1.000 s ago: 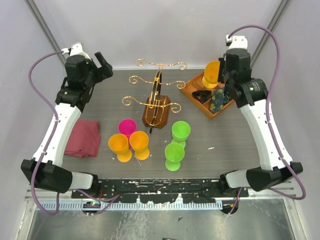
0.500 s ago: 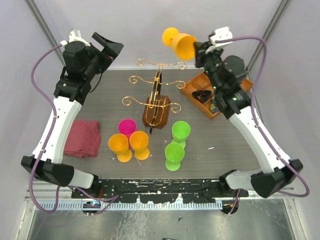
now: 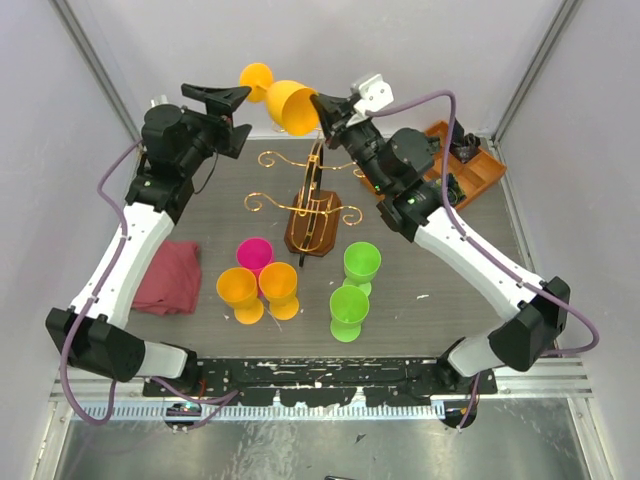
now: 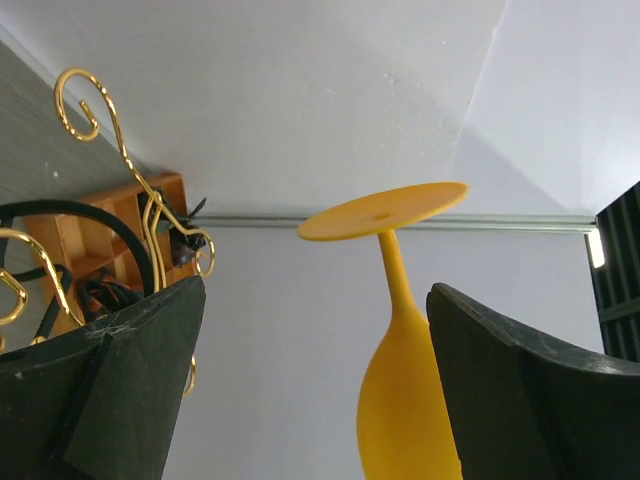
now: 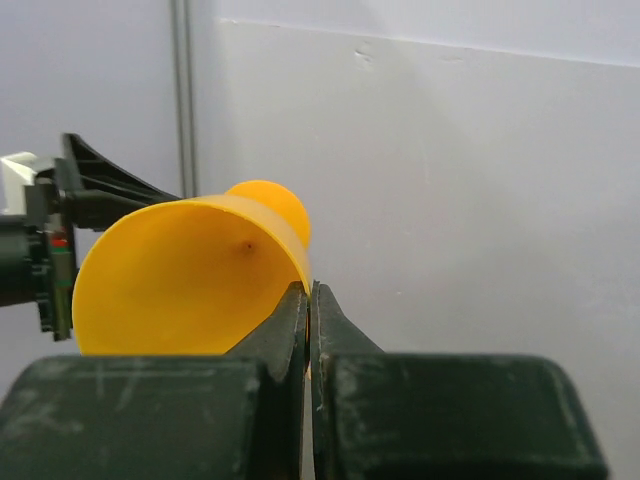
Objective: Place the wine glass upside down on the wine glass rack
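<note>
top external first: orange wine glass (image 3: 288, 106) up in the air at the upper centre of the frame, well clear of the table (image 3: 200, 205), tipped on its side with the foot toward the upper left and the open bowl toward the lower right. pinched at the bowl's rim by the right gripper (image 3: 321, 104), fingers clamped tight on the thin wall. right wrist view confirms it: right gripper (image 5: 309, 300) at centre frame, both fingers pressed together on the rim, wine glass (image 5: 185, 280) opening toward the camera, pale wall behind.

just below the glass in the top view, wine glass rack (image 3: 312, 225) upright mid-table, dark glossy base, gold wire arms spread left and right, nothing hanging on them.

left gripper (image 3: 232, 113) raised at the upper left, fingers spread wide, one tip close to the glass's foot. from the left wrist, left gripper (image 4: 315, 295) gaping, wine glass (image 4: 398, 390) foot-up between the two dark fingers, no contact to be seen. gold scrolls of the wine glass rack (image 4: 128, 170) at the left of that frame.

further out on the table: pink glass (image 3: 254, 252) and two orange glasses (image 3: 279, 285) at lower left, two green glasses (image 3: 361, 262) at lower centre, maroon cloth (image 3: 167, 275) at far left, orange tray (image 3: 482, 170) at upper right.
</note>
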